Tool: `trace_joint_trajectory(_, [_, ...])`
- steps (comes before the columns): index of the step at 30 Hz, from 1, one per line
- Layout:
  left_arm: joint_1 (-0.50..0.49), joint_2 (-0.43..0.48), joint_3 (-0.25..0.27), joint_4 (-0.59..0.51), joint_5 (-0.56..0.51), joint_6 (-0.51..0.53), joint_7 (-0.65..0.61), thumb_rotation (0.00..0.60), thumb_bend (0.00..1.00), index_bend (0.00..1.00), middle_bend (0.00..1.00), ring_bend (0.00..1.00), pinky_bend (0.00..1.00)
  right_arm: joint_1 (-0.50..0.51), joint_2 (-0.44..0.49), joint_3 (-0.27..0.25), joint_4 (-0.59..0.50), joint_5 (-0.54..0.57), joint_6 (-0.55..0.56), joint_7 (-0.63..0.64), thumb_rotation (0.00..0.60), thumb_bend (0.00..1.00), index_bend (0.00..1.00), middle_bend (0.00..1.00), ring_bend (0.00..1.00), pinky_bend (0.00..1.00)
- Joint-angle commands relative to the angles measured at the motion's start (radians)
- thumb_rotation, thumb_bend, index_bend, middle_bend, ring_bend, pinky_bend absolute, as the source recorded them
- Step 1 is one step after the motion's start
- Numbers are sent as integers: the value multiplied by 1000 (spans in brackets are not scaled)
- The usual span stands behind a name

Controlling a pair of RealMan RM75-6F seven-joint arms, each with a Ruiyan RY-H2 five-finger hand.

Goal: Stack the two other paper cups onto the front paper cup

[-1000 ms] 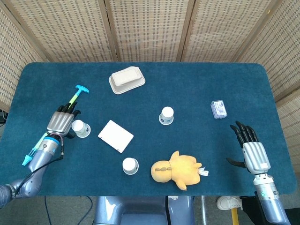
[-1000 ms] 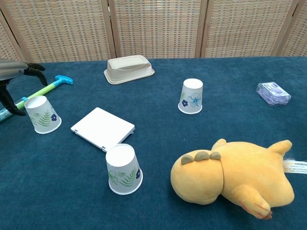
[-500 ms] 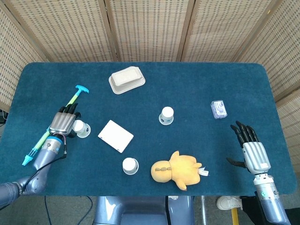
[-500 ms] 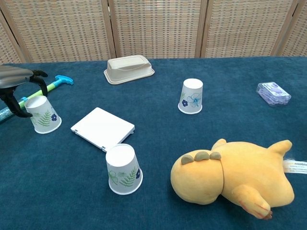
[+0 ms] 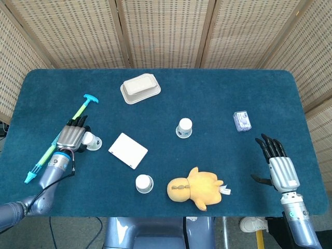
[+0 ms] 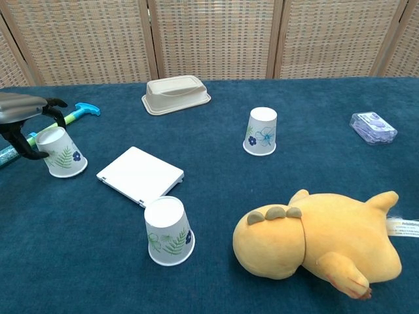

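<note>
Three cups upside down on the blue counter (image 5: 218,88): front cup (image 6: 168,231) near the front edge, just left of the yellow plush (image 6: 321,243); middle cup (image 6: 262,131) upright on its rim, well behind the plush; left cup (image 6: 60,152) tilted, leaning toward the left hand (image 6: 23,118). Left hand draped over the left cup from the left, dark fingers (image 6: 19,145) curled against its side and top, gripping the cup. Same grip seen from the head view: left hand (image 5: 71,136) over the left cup (image 5: 92,140), beside the green-and-blue toy stick (image 5: 59,137). Right hand (image 5: 278,166) held still above the far right of the counter, fingers spread, holding nothing, well apart from every cup. White flat box (image 6: 140,175) between left cup and front cup. Beige lidded container (image 6: 175,95) at the back. Small clear packet (image 6: 373,127) at the right, apart from everything else. Front cup (image 5: 143,183) and middle cup (image 5: 184,127) untouched, nothing stacked on either.
</note>
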Motion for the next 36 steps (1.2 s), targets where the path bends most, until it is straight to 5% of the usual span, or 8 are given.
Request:
trace_joint_trajectory(1, [16,61,-11,-84,60,41,-43,600,337,389,0,0,102,0,-1,0,0,0,-1,-1,600,175,0,0,0,0])
trace_joint_trajectory(8, [52,178,-15,-297,230,114,-134,600,337,385,0,0,102,2,-3,-2,-1,0,-5,-4,600,175,0,0,0,0])
trace_joint_trajectory(17, [67,187,36,-485,441,155,-151,600,336,380,0,0,102,1,-2,0,-1,1,-2,-1,600,175,0,0,0,0])
trace_joint_trajectory(36, [37,118,76,-594,450,105,-24,600,336,366,0,0,97,-5,8,9,5,5,11,32,600,174,0,0,0,0])
